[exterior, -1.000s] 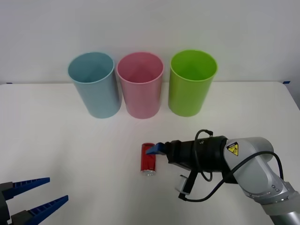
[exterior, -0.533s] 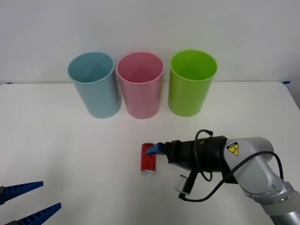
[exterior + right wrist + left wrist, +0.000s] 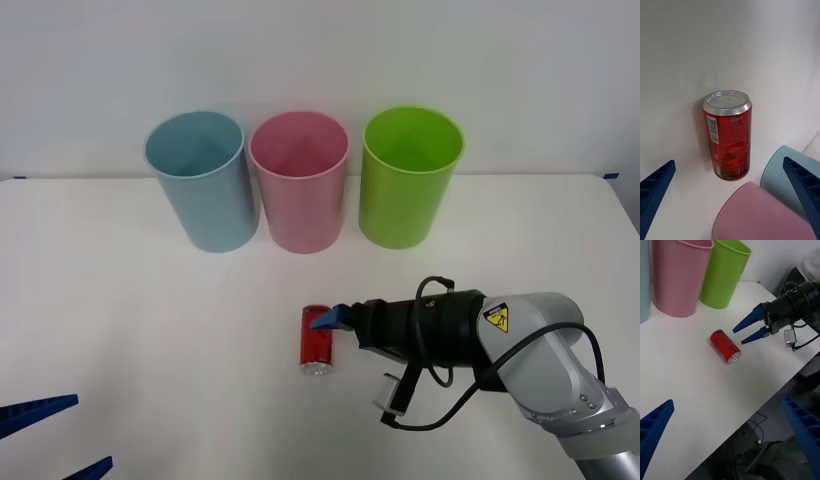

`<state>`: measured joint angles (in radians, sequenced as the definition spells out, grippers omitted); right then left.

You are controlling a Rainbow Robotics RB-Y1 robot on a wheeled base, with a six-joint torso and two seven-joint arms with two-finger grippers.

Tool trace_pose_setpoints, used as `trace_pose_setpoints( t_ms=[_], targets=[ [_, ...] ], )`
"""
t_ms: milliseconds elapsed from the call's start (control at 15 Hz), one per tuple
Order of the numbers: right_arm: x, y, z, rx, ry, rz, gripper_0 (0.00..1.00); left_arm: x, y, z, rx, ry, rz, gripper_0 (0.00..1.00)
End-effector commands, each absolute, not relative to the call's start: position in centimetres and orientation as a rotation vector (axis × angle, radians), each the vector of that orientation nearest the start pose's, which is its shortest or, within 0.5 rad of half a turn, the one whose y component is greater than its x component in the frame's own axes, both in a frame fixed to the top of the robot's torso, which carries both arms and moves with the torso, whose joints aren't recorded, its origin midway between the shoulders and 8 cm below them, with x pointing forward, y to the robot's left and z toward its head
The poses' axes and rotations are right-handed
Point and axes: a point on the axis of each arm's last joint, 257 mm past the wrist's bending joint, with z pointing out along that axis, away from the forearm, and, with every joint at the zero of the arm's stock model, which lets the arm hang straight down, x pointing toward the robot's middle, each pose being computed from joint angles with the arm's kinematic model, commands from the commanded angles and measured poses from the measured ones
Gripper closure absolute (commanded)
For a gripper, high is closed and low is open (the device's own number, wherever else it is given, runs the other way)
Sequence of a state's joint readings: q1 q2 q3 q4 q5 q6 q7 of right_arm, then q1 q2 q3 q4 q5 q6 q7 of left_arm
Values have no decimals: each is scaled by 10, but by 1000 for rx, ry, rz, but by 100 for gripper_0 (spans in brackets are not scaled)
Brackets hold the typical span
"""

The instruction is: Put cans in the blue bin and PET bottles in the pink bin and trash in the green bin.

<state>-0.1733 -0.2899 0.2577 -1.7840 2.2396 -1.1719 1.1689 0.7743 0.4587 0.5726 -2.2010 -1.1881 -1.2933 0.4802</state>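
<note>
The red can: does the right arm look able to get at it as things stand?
Probably yes. The right gripper sits just beside the red can with its jaws open, the can lies alone on the white table, and nothing stands between them.

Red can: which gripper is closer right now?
Right. The right gripper, open, sits just beside the red can lying on the table. The left gripper, also open, is far off at the table's near left corner.
</note>
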Motion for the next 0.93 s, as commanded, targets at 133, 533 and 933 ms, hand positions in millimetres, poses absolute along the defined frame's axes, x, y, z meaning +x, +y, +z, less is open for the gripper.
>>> trace_pose_setpoints(
  t_ms=[133, 533, 933],
  targets=[
    [412, -30, -298, -2311, 68, -492, 0, 213, 264, -186, 631, 1887, -735, 0],
    [412, -30, -298, -2311, 68, -492, 0, 214, 264, -187, 634, 1883, -736, 0],
    [412, -30, -298, -2311, 68, -492, 0, 214, 264, -187, 634, 1883, -736, 0]
  ],
)
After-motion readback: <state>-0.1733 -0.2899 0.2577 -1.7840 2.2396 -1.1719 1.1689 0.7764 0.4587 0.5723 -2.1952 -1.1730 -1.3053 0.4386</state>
